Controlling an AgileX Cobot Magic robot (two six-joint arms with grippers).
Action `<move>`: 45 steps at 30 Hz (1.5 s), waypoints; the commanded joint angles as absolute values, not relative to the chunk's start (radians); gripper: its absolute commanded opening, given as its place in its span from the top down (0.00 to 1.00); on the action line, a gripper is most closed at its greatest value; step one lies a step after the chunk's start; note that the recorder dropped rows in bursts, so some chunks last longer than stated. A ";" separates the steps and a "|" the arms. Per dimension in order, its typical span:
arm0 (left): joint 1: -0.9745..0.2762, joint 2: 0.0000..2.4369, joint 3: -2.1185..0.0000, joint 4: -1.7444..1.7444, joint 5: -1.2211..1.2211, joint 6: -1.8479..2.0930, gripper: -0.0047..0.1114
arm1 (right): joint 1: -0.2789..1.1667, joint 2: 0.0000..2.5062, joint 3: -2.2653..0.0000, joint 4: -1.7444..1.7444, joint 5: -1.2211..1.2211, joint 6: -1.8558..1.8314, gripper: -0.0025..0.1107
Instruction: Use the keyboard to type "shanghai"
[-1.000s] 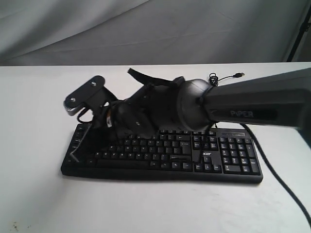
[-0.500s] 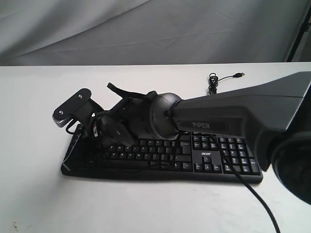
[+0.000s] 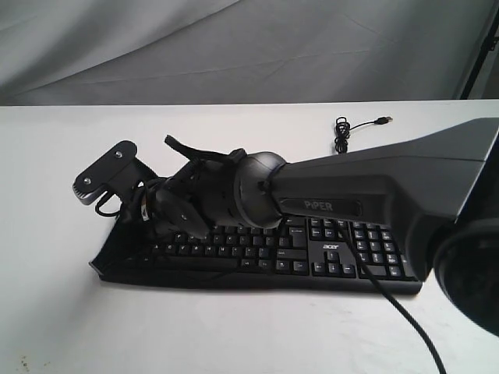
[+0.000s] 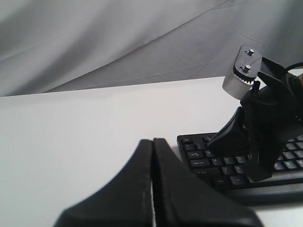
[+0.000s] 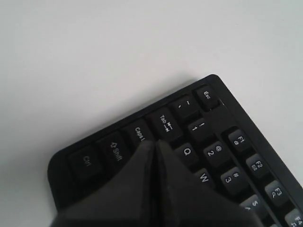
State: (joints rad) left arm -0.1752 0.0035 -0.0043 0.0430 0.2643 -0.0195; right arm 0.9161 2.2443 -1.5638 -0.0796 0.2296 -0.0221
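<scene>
The black keyboard (image 3: 343,257) lies across the white table, its acer logo beside the number pad. My right arm reaches over it from the right to its left end. The right gripper (image 5: 155,142) is shut, and its tip is down among the left-hand keys, beside Caps Lock and just below Tab and Q. The key under the tip is hidden. The left wrist view shows that gripper (image 4: 210,147) pointing down onto the keyboard (image 4: 203,161). My left gripper (image 4: 152,141) is shut on nothing, over bare table off the keyboard's left end; it does not show in the exterior view.
The keyboard's thin cable is coiled at the back of the table (image 3: 341,128), its USB plug (image 3: 382,121) lying loose. The right arm's own cable (image 3: 382,292) drapes over the number pad. A grey cloth backdrop (image 3: 234,47) hangs behind the table.
My right arm has swung left along the keyboard, carrying the shut gripper from the middle-left keys to the far left end. The keyboard has not moved.
</scene>
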 commanded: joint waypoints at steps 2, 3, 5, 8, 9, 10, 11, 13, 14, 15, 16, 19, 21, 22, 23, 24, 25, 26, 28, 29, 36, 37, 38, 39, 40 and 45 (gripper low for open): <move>-0.179 0.000 0.000 0.044 0.259 -0.022 0.96 | 0.908 2.252 -1.567 -0.076 0.206 -0.025 0.98; -0.179 0.000 0.000 0.044 0.259 -0.022 0.96 | 0.908 2.257 -1.567 -0.071 0.206 -0.025 0.98; -0.179 0.000 0.000 0.044 0.259 -0.022 0.96 | 0.903 2.265 -1.567 -0.067 0.206 -0.025 0.98; -0.179 0.000 0.000 0.044 0.259 -0.022 0.96 | 0.901 2.267 -1.567 -0.067 0.199 -0.025 0.98; -0.179 0.000 0.000 0.044 0.259 -0.022 0.96 | 0.901 2.269 -1.567 -0.067 0.199 -0.025 0.98; -0.179 0.000 0.000 0.044 0.259 -0.022 0.96 | 0.898 2.272 -1.567 -0.067 0.195 -0.025 0.98; -0.179 0.000 0.000 0.044 0.259 -0.022 0.96 | 0.897 2.272 -1.567 -0.067 0.195 -0.025 0.98; -0.179 0.000 0.000 0.044 0.259 -0.022 0.96 | 0.896 2.275 -1.567 -0.067 0.195 -0.025 0.98; -0.179 0.000 0.000 0.044 0.259 -0.022 0.96 | 0.896 2.275 -1.567 -0.067 0.195 -0.025 0.98; -0.179 0.000 0.000 0.044 0.259 -0.022 0.96 | 0.896 2.275 -1.567 -0.067 0.195 -0.025 0.98; -0.179 0.000 0.000 0.044 0.259 -0.022 0.96 | 0.896 2.275 -1.567 -0.067 0.195 -0.025 0.98; -0.179 0.000 0.000 0.044 0.259 -0.022 0.96 | 0.896 2.275 -1.567 -0.067 0.193 -0.025 0.98; -0.179 0.000 0.000 0.044 0.259 -0.022 0.96 | 0.896 2.277 -1.567 -0.067 0.193 -0.025 0.98; -0.179 0.000 0.000 0.044 0.259 -0.022 0.96 | 0.896 2.281 -1.567 -0.067 0.193 -0.025 0.98; -0.179 0.000 0.000 0.044 0.259 -0.022 0.96 | 0.896 2.287 -1.567 -0.067 0.193 -0.025 0.98; -0.179 0.000 0.000 0.044 0.259 -0.022 0.96 | 0.896 2.292 -1.567 -0.067 0.193 -0.025 0.98; -0.179 0.000 0.000 0.044 0.259 -0.022 0.96 | 0.896 2.300 -1.567 -0.067 0.193 -0.025 0.98; -0.179 0.000 0.000 0.044 0.259 -0.022 0.96 | 0.896 2.304 -1.567 -0.067 0.193 -0.025 0.98; -0.179 0.000 0.000 0.044 0.259 -0.022 0.96 | 0.896 2.307 -1.567 -0.067 0.195 -0.025 0.98; -0.179 0.000 0.000 0.044 0.259 -0.022 0.96 | 0.896 2.307 -1.567 -0.067 0.199 -0.025 0.98; -0.179 0.000 0.000 0.044 0.259 -0.022 0.96 | 0.896 2.215 -1.567 -0.101 0.269 -0.026 0.98; -0.179 0.000 0.000 0.044 0.259 -0.022 0.96 | 0.896 2.199 -1.567 -0.108 0.284 -0.026 0.98; -0.179 0.000 0.000 0.044 0.259 -0.022 0.96 | 0.896 2.182 -1.560 -0.118 0.301 -0.017 0.98; -0.179 0.000 0.000 0.044 0.259 -0.022 0.96 | 0.894 2.163 -1.544 -0.121 0.301 -0.015 0.98; -0.179 0.000 0.000 0.044 0.259 -0.022 0.96 | 0.891 2.146 -1.521 -0.121 0.299 -0.011 0.98; -0.179 0.000 0.000 0.044 0.259 -0.022 0.96 | 0.856 2.031 -1.333 -0.118 0.229 0.047 0.98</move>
State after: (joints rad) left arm -0.1752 0.0035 -0.0043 0.0430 0.2643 -0.0195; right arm 0.8820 2.0902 -1.4325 -0.1049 0.2651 0.0154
